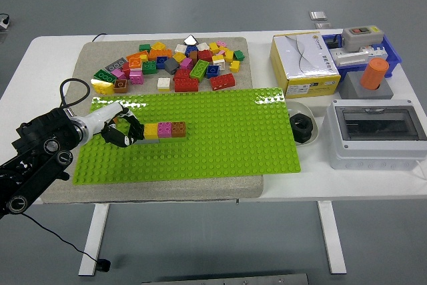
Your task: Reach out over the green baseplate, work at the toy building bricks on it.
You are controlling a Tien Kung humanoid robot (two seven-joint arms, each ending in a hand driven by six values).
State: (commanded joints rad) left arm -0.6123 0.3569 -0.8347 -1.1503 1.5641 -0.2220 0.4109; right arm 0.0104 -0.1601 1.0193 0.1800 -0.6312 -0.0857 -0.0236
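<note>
A black robotic left hand (123, 131) reaches over the left end of a green baseplate (220, 138), its fingers curled around the left end of a short brick row (165, 129) of yellow, pink and brown. Loose bricks (170, 65) lie piled on the grey mat behind.

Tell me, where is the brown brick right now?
The brown brick sits on the green baseplate's left part in the head view, at the right end of a short row, beside the pink brick.

baseplate (220, 138): glossy studded plastic; mat (93, 65): matt grey cloth; table (40, 65): smooth
</note>
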